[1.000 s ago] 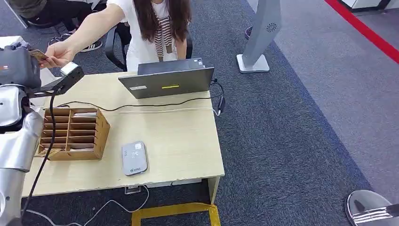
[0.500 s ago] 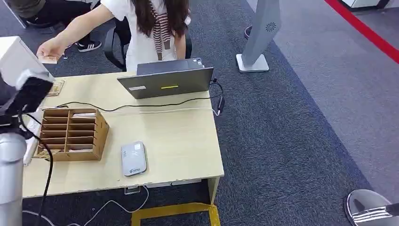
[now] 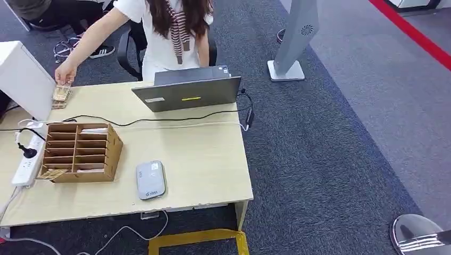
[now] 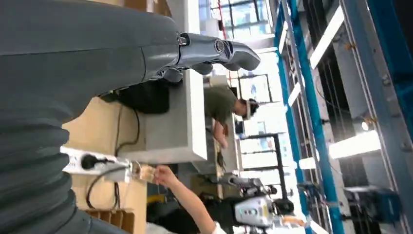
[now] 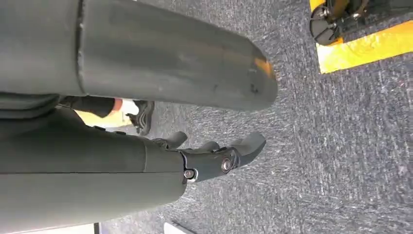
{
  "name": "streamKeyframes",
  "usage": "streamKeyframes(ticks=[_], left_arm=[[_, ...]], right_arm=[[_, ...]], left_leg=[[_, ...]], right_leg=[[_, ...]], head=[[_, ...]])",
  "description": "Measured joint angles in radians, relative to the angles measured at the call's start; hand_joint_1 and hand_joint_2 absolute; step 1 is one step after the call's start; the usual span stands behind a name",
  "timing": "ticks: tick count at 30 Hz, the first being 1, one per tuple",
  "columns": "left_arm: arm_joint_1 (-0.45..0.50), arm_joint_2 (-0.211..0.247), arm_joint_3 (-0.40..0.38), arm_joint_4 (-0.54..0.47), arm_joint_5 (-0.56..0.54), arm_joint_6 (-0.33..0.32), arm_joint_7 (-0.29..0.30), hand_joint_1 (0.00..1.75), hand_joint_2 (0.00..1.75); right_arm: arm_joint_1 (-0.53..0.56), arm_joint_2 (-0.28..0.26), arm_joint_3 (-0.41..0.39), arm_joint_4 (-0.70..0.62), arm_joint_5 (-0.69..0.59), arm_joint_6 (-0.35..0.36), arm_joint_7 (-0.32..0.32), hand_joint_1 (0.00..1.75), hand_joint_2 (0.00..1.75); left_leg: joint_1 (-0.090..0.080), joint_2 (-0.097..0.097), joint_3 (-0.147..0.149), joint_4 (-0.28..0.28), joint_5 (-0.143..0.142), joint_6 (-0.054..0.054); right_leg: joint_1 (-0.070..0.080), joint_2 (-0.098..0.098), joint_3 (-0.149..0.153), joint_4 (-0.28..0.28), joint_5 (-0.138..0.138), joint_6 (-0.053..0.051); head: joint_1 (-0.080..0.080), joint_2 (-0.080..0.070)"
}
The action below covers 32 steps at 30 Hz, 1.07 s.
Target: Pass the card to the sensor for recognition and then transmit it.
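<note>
Card [image 3: 61,93] under person's hand [image 3: 65,74], apart from empty, spread left robot hand [image 4: 214,51].

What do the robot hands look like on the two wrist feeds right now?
The left robot hand has a smooth grey cover with ribbed grey bellows behind it and glossy dark grey fingers jointed with small silver screws. The right robot hand matches: a thick dark grey thumb, darker fingers, silver screws.

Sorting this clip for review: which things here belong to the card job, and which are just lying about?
Job:
card, under a person's hand at the table's far corner
grey sensor
wooden card rack
left hand, fingers holding nothing

Lying about:
laptop
power strip
white box
</note>
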Motion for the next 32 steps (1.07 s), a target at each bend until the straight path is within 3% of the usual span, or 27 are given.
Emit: streamKeyframes(ticks=[5,17,18,19,21,22,25,28,30,31,32], left_arm=[[0.011,-0.008,0.055,0.001,-0.003,0.004,0.003,0.0,1.75],[0.012,-0.015,0.087,0.002,-0.003,0.004,0.003,0.0,1.75],[0.013,-0.015,0.088,0.002,0.001,0.006,0.006,0.0,1.75],[0.014,-0.017,0.094,0.006,0.047,0.024,0.047,0.0,1.75],[0.017,-0.016,0.144,0.084,0.232,0.057,0.165,0.0,1.75],[0.017,-0.007,0.211,0.192,0.325,0.06,0.211,0.0,1.75],[0.029,-0.009,0.349,0.508,0.295,0.073,0.176,0.0,1.75],[0.033,-0.062,0.413,0.75,0.197,0.176,0.111,0.0,1.75],[0.033,-0.096,0.419,0.852,0.128,0.261,0.082,0.0,1.75],[0.026,-0.126,0.417,0.933,0.048,0.342,0.086,0.0,0.0],[0.024,-0.14,0.411,0.983,-0.005,0.392,0.1,0.0,0.0]], right_arm=[[-0.002,0.0,-0.007,0.0,0.0,-0.001,0.0,0.0,0.0],[-0.005,0.0,-0.007,0.0,0.0,-0.002,0.0,0.0,0.0],[-0.005,0.0,-0.007,0.0,0.0,-0.003,0.0,0.0,0.0],[-0.006,0.0,-0.007,0.0,0.0,-0.005,0.001,0.0,0.0],[-0.006,0.0,-0.007,0.0,0.001,-0.008,0.009,0.0,0.0],[-0.005,0.0,-0.007,0.0,0.004,-0.006,0.013,0.0,0.0],[-0.001,0.0,-0.007,0.0,0.006,-0.006,0.011,0.0,0.0],[0.0,0.0,-0.007,0.0,0.007,-0.006,-0.002,0.0,0.0],[-0.003,0.0,-0.006,0.0,0.01,-0.008,-0.004,0.0,0.0],[-0.006,0.0,-0.006,0.0,0.012,-0.01,-0.002,0.0,0.0],[-0.006,0.0,-0.005,0.0,0.013,-0.012,0.0,0.0,0.0]], left_leg=[[-0.001,-0.001,0.0,0.0,0.0,0.001],[0.0,-0.002,0.0,0.0,0.0,0.001],[0.0,-0.002,0.0,0.0,0.0,0.001],[0.0,-0.002,-0.001,0.0,0.0,0.001],[-0.002,-0.002,0.001,-0.001,-0.001,0.0],[-0.003,0.001,0.004,-0.002,-0.002,0.0],[-0.002,0.004,0.007,-0.002,-0.003,0.0],[-0.002,-0.001,0.006,-0.001,-0.003,0.001],[-0.002,-0.004,0.005,0.0,-0.004,0.002],[-0.004,-0.005,0.006,0.0,-0.004,0.003],[-0.006,-0.005,0.006,0.0,-0.004,0.005]], right_leg=[[0.0,-0.002,0.001,0.0,0.0,0.0],[0.0,-0.003,0.001,0.0,0.0,0.0],[0.0,-0.003,0.002,0.0,0.0,0.0],[0.0,-0.003,0.003,0.0,0.0,0.0],[-0.001,-0.002,0.004,0.0,0.0,0.0],[-0.002,0.001,0.004,0.0,-0.001,0.0],[-0.003,0.005,0.003,0.0,-0.002,0.0],[-0.002,0.0,0.005,-0.002,-0.004,0.001],[-0.002,-0.005,0.006,-0.003,-0.004,0.002],[-0.003,-0.006,0.008,-0.004,-0.005,0.003],[-0.005,-0.006,0.008,-0.004,-0.004,0.003]], head=[[0.0,0.0],[0.0,0.0],[0.0,0.0],[0.0,0.0],[0.003,0.0],[0.001,0.0],[-0.004,0.0],[-0.004,0.0],[0.001,0.0],[0.006,0.0],[0.004,0.0]])
